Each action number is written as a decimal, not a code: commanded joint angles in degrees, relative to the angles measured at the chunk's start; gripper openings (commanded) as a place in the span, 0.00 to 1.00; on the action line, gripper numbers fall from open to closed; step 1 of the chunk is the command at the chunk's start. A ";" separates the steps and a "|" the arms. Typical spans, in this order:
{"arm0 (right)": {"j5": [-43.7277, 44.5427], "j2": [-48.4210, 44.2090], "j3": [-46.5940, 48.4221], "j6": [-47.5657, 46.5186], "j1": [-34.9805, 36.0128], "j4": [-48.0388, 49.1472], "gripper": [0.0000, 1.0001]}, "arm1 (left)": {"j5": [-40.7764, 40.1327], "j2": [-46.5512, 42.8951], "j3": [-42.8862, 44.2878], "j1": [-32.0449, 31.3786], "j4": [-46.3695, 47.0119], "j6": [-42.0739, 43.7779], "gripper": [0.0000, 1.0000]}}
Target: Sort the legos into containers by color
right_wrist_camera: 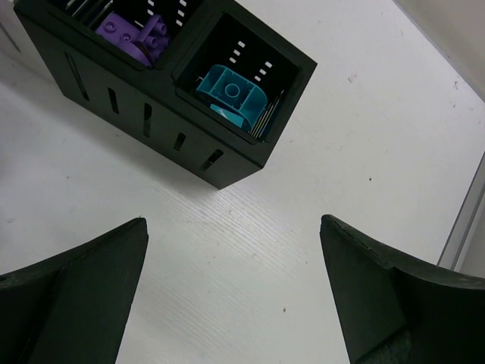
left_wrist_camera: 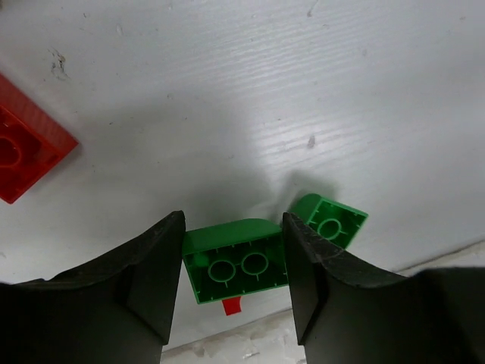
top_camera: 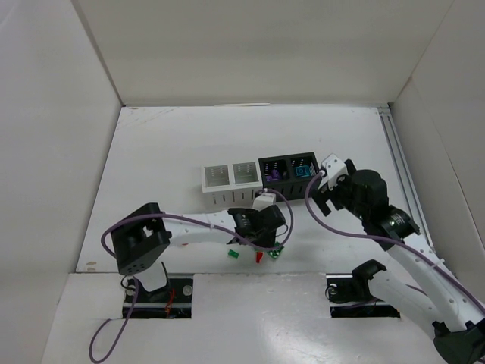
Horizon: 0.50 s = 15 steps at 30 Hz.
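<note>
We judge the sort about half done. In the bins [top_camera: 227,199], both black cells are in use: purple pieces [right_wrist_camera: 132,34] lie in the inner black one and a teal piece [right_wrist_camera: 231,91] in the end one. The two white cells look unfilled from above, though we cannot see their floors well. So purple and teal seem settled, while green and red are left, presumably for the white cells.

Most of the rest lies on the counter [top_camera: 167,167] on the near side of the bins, roughly in front of where white meets black. The left jaws are down there, narrowed onto a green brick [left_wrist_camera: 239,262]. Each inner face sits against one side of it, as far as we can tell. The brick is held just above the counter with its hollow underside toward the wrist camera. A green piece [left_wrist_camera: 333,221] lies just beside it and a red brick [left_wrist_camera: 23,155] near it on the other side. From above we also see a green stray [top_camera: 233,254], a little farther along in front of the white cells.

The right jaws stand wide with nothing between them, hanging over the counter just on the near side of the bins' teal end.

We can read no brand, label or writing on bins, pieces or arms
</note>
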 commanded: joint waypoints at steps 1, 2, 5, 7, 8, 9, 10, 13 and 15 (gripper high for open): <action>0.79 -0.86 -0.03 0.22 -0.42 1.01 1.00 | -2.67 -6.99 2.49 -0.29 -2.62 -0.26 0.24; 0.79 -0.86 -0.03 0.22 -0.42 0.40 1.00 | -4.43 -7.79 3.63 -0.29 -3.77 -0.25 0.24; 0.79 -1.91 -1.08 -0.31 -0.42 0.40 1.00 | -12.17 -10.69 8.55 0.24 -8.34 0.37 0.24; 0.17 -2.53 -1.69 -0.31 -0.42 -0.22 1.00 | -15.16 -12.01 11.45 3.22 -9.48 2.03 0.24; -0.44 -3.14 -2.39 -0.31 -0.42 -0.22 1.00 | -17.18 -13.06 12.25 4.62 -9.49 3.86 0.25; -1.49 -3.15 -2.40 -0.31 -0.42 -0.22 1.00 | -17.98 -13.59 12.86 7.42 -9.49 5.10 0.25; -2.19 -3.84 -3.88 -1.00 -0.42 -0.22 1.00 | -18.77 -13.60 14.35 8.93 -8.62 5.98 0.25; -5.09 -4.38 -4.60 -1.63 -0.42 -0.22 1.00 | -19.48 -14.73 16.55 14.02 -5.02 10.99 0.25; -7.55 -4.90 -5.91 -2.94 -0.42 -0.22 1.00 | -18.07 -14.74 16.56 16.24 -1.33 13.90 0.28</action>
